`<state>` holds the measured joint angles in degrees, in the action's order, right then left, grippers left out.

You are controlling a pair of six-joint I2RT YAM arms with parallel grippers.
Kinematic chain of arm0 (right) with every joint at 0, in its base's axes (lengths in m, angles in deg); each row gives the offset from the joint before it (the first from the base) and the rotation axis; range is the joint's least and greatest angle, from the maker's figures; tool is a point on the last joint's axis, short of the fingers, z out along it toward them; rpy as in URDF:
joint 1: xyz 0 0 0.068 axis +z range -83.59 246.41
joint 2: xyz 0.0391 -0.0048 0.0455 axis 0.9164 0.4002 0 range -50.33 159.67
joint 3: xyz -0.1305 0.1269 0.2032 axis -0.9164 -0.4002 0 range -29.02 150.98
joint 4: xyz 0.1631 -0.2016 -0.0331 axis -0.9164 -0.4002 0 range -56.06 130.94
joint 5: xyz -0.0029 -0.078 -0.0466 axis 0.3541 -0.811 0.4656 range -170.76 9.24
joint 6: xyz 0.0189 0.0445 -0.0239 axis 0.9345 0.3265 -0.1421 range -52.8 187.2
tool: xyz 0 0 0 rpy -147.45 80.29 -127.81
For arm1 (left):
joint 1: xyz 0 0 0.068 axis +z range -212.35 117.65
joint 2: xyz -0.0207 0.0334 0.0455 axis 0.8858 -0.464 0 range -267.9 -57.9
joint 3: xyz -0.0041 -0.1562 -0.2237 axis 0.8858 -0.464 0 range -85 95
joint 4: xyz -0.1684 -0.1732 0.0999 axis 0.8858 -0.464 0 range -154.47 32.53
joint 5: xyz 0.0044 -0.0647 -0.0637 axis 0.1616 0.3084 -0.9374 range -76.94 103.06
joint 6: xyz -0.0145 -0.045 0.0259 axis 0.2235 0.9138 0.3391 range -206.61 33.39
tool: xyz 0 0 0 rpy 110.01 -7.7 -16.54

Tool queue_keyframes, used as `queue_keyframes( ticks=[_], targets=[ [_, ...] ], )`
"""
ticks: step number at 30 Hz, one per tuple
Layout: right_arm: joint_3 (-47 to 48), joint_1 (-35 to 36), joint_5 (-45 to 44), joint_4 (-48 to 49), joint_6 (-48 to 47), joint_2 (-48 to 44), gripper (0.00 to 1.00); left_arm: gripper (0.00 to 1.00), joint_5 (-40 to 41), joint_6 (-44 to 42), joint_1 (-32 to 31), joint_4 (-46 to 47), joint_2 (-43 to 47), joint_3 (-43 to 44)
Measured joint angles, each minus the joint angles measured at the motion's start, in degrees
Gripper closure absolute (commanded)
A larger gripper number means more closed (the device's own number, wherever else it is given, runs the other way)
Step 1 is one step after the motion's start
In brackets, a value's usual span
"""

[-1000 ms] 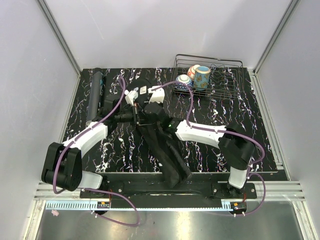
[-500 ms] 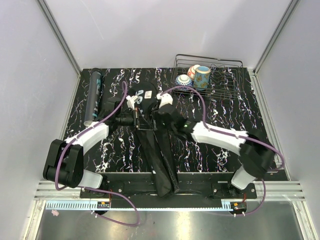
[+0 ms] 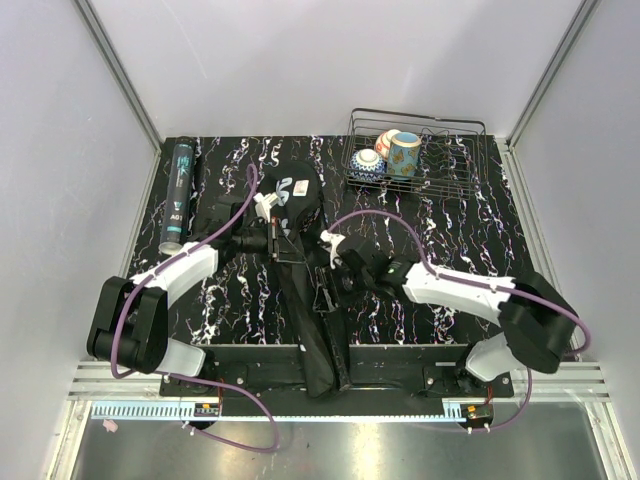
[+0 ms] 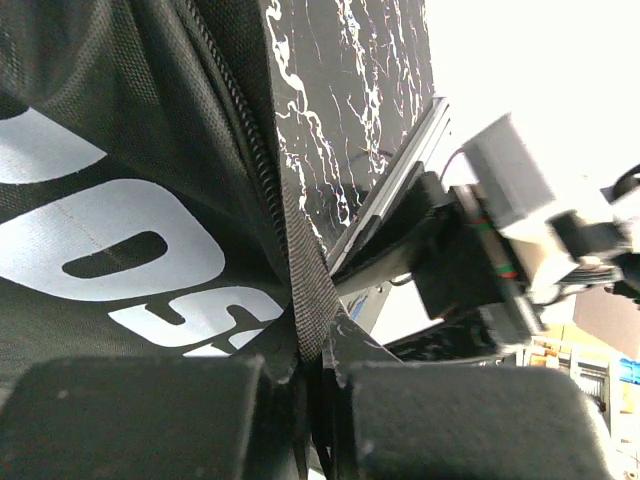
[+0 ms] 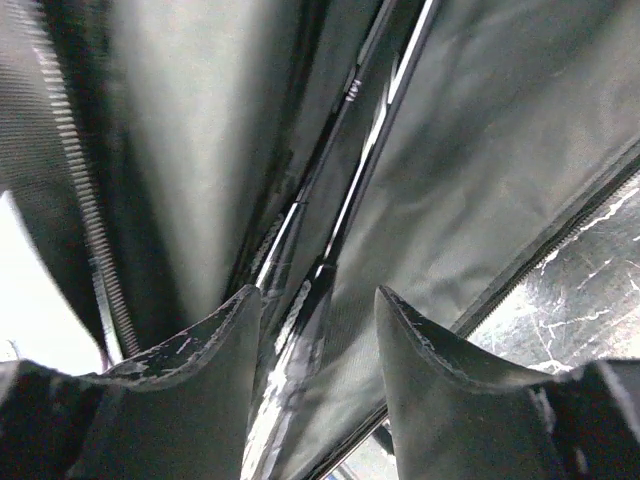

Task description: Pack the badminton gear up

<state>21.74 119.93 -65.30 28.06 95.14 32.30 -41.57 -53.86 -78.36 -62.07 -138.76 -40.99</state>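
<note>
The long black bag (image 3: 305, 300) lies lengthwise down the middle of the table, its white lettering (image 4: 100, 240) close to my left wrist camera. My left gripper (image 3: 274, 240) (image 4: 320, 365) is shut on the bag's strap beside the zipper (image 4: 262, 170). My right gripper (image 3: 335, 268) (image 5: 318, 300) hangs open over the bag's middle. Its fingertips (image 5: 245, 305) straddle the open slit without gripping. Inside the slit a thin glossy shaft (image 5: 350, 205) shows, seemingly the racket's. The dark tube with teal letters (image 3: 178, 195) lies at the far left.
A wire basket (image 3: 470, 160) with painted cups (image 3: 404, 152) stands at the back right. The table's metal rail (image 3: 400, 352) runs along the near edge, where the bag's end overhangs. White walls close in on both sides.
My right gripper has opened and drawn back from the bag's far end to its middle. The bag's near end has swung left and lies straighter. The left gripper has kept its hold.
</note>
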Motion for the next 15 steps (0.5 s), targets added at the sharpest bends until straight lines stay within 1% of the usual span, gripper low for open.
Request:
queue_keyframes(
  ticks=[3,5,6,7,8,9,10,13,15],
  targets=[
    [-0.6,0.0,2.0,2.1,0.8,3.8,0.5,1.0,0.0,-0.2,-0.2,0.0,0.0,0.0],
    [-0.9,0.0,3.8,4.5,1.3,6.3,0.6,1.0,0.0,-0.2,-0.4,0.0,0.0,0.0],
    [-0.9,0.0,4.3,5.5,1.5,7.2,0.66,1.0,0.0,-0.3,-0.5,0.0,0.0,0.0],
    [-0.9,0.0,5.2,7.0,1.9,8.3,0.81,1.0,0.0,-0.3,-0.6,0.0,0.0,0.0],
    [-0.9,0.0,5.6,8.8,2.6,9.2,0.86,1.0,0.0,-0.4,-0.7,0.0,0.0,0.0],
    [-1.0,0.0,5.7,9.5,2.9,9.6,0.95,1.0,0.0,-0.4,-0.8,0.0,0.0,0.0],
    [-1.2,0.0,4.9,10.0,5.7,9.8,1.0,1.0,0.0,-0.7,-0.8,0.0,0.0,0.0],
    [-3.4,-0.3,3.1,14.8,7.6,9.6,1.0,1.0,0.3,-1.3,-0.9,-0.2,0.0,0.0],
    [-4.1,0.2,-0.4,16.5,8.7,8.7,1.0,1.0,0.7,-1.5,-0.8,-0.3,0.0,0.1]
  ],
)
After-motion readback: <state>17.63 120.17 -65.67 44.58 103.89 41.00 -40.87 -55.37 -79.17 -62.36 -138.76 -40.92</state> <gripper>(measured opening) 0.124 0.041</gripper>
